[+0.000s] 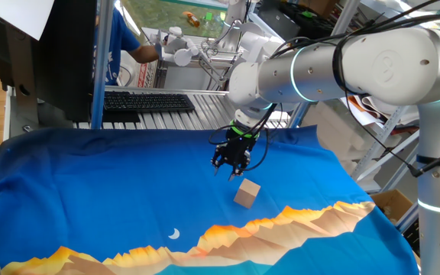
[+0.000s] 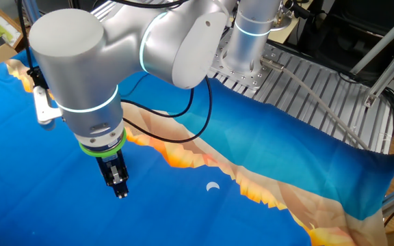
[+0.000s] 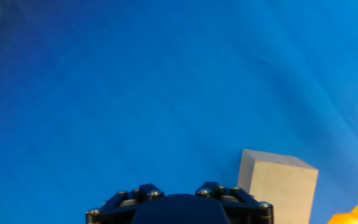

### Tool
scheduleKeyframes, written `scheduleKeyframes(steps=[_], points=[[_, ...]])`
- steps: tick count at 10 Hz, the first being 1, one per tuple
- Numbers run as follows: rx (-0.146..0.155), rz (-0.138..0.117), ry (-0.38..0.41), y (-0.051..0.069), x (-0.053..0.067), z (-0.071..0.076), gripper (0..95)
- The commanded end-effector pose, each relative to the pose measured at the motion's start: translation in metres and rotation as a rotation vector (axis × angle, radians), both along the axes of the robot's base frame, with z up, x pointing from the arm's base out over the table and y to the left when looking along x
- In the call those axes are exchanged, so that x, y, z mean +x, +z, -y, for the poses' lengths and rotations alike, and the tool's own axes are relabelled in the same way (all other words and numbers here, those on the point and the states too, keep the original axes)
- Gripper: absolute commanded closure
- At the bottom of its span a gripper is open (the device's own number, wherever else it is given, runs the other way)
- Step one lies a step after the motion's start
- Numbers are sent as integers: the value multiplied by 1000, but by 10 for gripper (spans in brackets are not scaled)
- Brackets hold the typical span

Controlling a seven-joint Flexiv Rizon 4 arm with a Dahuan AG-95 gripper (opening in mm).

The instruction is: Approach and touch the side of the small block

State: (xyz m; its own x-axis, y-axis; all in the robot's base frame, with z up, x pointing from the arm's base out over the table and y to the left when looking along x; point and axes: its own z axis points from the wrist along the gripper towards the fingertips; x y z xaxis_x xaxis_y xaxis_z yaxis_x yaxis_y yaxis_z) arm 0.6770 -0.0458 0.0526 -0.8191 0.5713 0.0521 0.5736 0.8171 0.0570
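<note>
The small block (image 1: 247, 192) is a light-tan cube that lies on the blue cloth, just right of and below my gripper (image 1: 231, 173). The gripper hangs a little above the cloth with its black fingers apart and nothing between them. A small gap separates it from the block. In the hand view the block (image 3: 278, 185) stands at the lower right, close beside the black gripper tip (image 3: 179, 210). In the other fixed view the gripper (image 2: 120, 188) points down over the cloth and the block does not show.
The blue cloth (image 1: 113, 191) with an orange mountain print (image 1: 281, 221) covers the table. A keyboard (image 1: 147, 101) and a monitor (image 1: 48, 53) stand behind the far edge. A person in blue (image 1: 121, 42) is at the back. The arm's cable (image 2: 183, 113) loops above the cloth.
</note>
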Motion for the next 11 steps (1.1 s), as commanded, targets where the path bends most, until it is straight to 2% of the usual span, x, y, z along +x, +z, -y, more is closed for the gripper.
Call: scheduleKeyframes(steps=[1, 3, 9, 11], points=[[7, -1, 7, 0, 1, 0, 950], [40, -12, 3, 8, 0, -2, 950], [58, -16, 11, 33, -6, -13, 950], [59, -19, 2, 38, -7, -13, 950]])
